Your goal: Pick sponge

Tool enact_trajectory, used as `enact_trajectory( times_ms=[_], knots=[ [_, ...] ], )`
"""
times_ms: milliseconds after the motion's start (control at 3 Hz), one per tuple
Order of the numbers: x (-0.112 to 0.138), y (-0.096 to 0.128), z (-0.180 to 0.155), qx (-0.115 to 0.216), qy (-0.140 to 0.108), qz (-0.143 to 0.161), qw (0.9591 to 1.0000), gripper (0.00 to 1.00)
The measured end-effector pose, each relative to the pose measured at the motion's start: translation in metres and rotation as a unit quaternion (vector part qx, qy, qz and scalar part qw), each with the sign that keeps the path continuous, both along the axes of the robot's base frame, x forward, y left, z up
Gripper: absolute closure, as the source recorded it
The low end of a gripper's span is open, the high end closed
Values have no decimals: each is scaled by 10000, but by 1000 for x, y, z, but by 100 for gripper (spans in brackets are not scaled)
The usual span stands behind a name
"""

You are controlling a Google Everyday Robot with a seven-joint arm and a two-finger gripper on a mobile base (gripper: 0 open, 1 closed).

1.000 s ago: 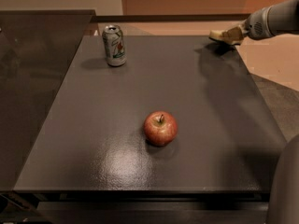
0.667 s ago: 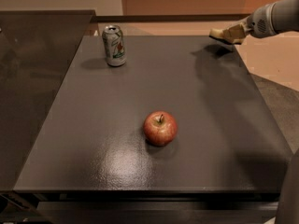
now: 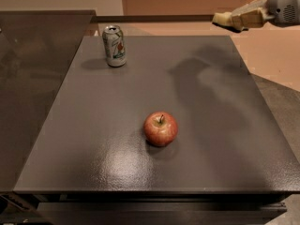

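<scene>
My gripper (image 3: 233, 20) is at the top right, raised above the far right corner of the dark table (image 3: 93, 125), and its beige fingers (image 3: 248, 16) point left. A small pale yellow-cream sponge (image 3: 221, 18) sits at the fingertips, held between them and clear of the tabletop. The arm's grey wrist (image 3: 287, 6) runs out of view at the right edge. The gripper's shadow falls on the table's far right part.
A red apple (image 3: 161, 129) sits near the table's middle. A silver soda can (image 3: 115, 45) stands upright at the far left. A darker counter (image 3: 28, 78) adjoins the table on the left. Tan floor lies beyond the far and right edges.
The gripper has risen from the table's far right corner, carrying the sponge up off the surface. The view has not shifted. The apple and the can have not moved.
</scene>
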State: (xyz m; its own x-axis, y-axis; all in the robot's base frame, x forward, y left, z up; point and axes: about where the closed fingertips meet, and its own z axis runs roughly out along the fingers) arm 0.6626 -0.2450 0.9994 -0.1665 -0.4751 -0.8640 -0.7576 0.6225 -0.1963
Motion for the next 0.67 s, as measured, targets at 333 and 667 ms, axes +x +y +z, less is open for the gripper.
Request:
enact_trajectory(
  times_ms=[333,667],
  knots=[
    [-14,8,10,-39,-121,226,9997,100],
    [-13,9,9,-41,-123,229,9997,100]
  ],
)
